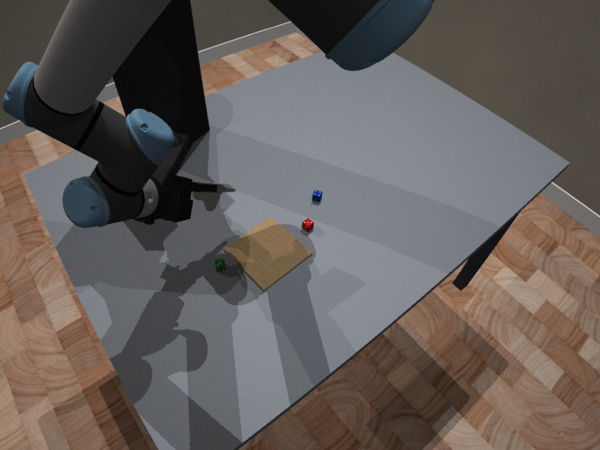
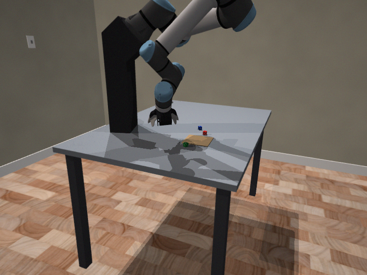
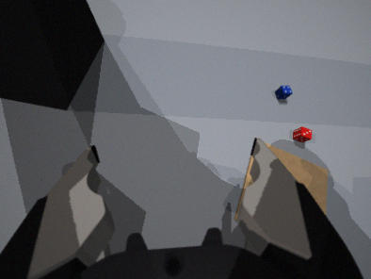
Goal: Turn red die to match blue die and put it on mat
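Exterior view, grey table (image 2: 243, 147) on wood-block floor (image 2: 311, 213), tan mat (image 2: 199, 140), tool (image 2: 163, 120) spread, apparently above tabletop.

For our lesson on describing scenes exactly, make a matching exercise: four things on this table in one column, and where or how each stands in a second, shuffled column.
Things:
1. red die
2. green die
3. blue die
4. gripper

Places or states:
A. open, holding nothing, above the table
B. off the mat, in the arm's shadow
C. off the mat, close to one of its corners
D. farthest die from the mat

Pairs: 1-C, 2-B, 3-D, 4-A
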You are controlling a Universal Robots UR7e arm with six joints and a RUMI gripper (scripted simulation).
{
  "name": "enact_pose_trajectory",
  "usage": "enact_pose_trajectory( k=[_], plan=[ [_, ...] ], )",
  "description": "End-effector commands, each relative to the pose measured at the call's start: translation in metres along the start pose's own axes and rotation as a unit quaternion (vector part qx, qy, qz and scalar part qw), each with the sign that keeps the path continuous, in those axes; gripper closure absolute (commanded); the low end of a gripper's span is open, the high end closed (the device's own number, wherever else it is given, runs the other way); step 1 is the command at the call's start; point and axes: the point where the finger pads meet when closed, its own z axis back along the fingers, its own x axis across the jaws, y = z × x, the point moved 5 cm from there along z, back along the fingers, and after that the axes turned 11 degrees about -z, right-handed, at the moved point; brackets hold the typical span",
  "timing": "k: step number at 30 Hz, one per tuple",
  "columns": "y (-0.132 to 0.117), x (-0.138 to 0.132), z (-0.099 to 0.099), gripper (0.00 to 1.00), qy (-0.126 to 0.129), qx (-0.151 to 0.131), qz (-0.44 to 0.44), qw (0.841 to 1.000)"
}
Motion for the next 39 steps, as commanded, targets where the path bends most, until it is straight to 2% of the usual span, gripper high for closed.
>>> enact_pose_trajectory(
  k=[1,8,11,13,21,25,28,30,32,34,35,36,39],
  plan=[
    [-0.006,0.0,0.007,0.0,0.01,-0.042,0.075,0.996],
    [-0.012,0.003,0.015,0.0,0.026,-0.075,0.147,0.986],
    [-0.012,0.003,0.015,0.0,0.026,-0.076,0.148,0.986],
    [-0.015,0.005,0.021,0.0,0.038,-0.096,0.193,0.976],
    [-0.019,0.01,0.03,0.0,0.057,-0.126,0.259,0.956],
    [-0.022,0.014,0.037,0.0,0.073,-0.146,0.306,0.938],
    [-0.022,0.015,0.038,0.0,0.075,-0.149,0.312,0.935],
    [-0.024,0.019,0.045,0.0,0.089,-0.166,0.351,0.917],
    [-0.024,0.02,0.047,0.0,0.093,-0.17,0.361,0.912],
    [-0.025,0.023,0.051,0.0,0.102,-0.18,0.385,0.9],
    [-0.025,0.023,0.051,0.0,0.102,-0.18,0.385,0.9],
    [-0.025,0.025,0.054,0.0,0.11,-0.187,0.402,0.889],
    [-0.025,0.029,0.06,0.0,0.121,-0.198,0.428,0.874]
  ],
)
